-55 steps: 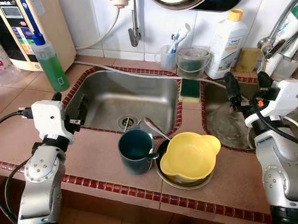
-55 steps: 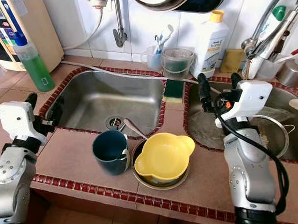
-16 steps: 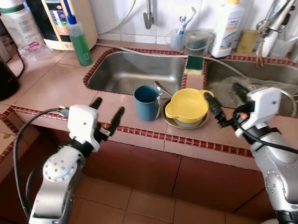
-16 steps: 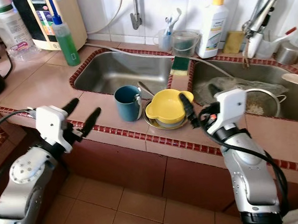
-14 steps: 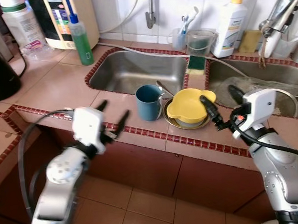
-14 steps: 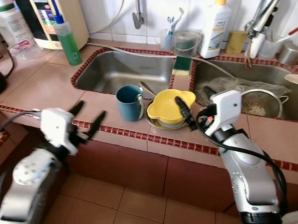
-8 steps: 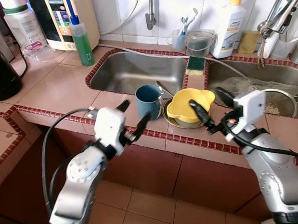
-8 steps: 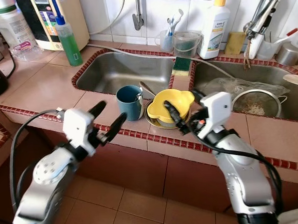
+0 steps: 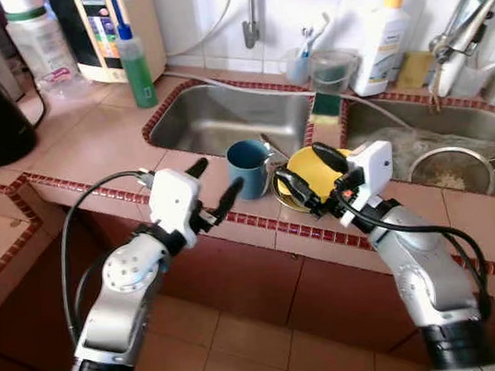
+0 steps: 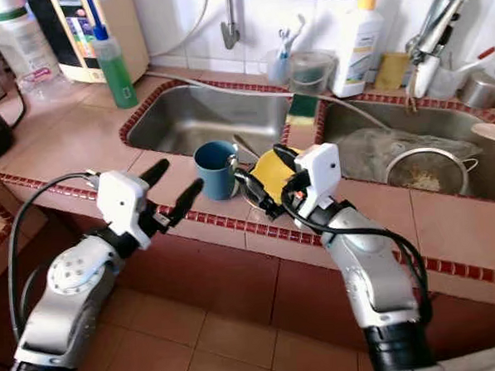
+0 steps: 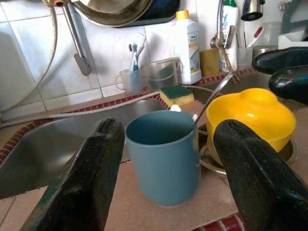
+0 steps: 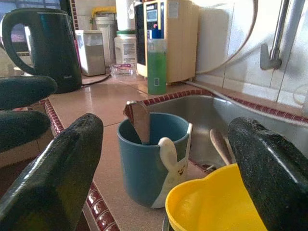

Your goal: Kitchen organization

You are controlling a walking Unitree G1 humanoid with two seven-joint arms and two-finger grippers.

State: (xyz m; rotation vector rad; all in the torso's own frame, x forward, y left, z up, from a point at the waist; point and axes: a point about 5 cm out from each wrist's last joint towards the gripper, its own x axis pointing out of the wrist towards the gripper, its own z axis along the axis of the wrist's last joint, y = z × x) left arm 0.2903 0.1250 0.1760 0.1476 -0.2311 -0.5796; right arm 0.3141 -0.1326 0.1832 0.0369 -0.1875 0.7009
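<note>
Left eye view shows a blue mug (image 9: 247,161) standing on the tiled desk (image 9: 105,151) at the front lip of the left sink (image 9: 227,120), with a yellow bowl (image 9: 315,167) just beside it at 3 o'clock, nested in a metal dish (image 9: 291,201). The left pincer (image 9: 215,185) hangs at the desk's front edge, at about 7 o'clock from the mug, its two black fingers spread apart and holding nothing. The right pincer (image 9: 307,174) is over the yellow bowl, also released, one finger above the bowl and the other at its near rim. From the left wrist view the mug (image 11: 163,154) sits between the spread fingers (image 11: 91,178), apart from both, a spoon handle (image 11: 211,98) leaning out of it. A green soap bottle (image 9: 135,58) stands at 11 o'clock from the sink, a white bottle (image 9: 378,36) at 1 o'clock.
</note>
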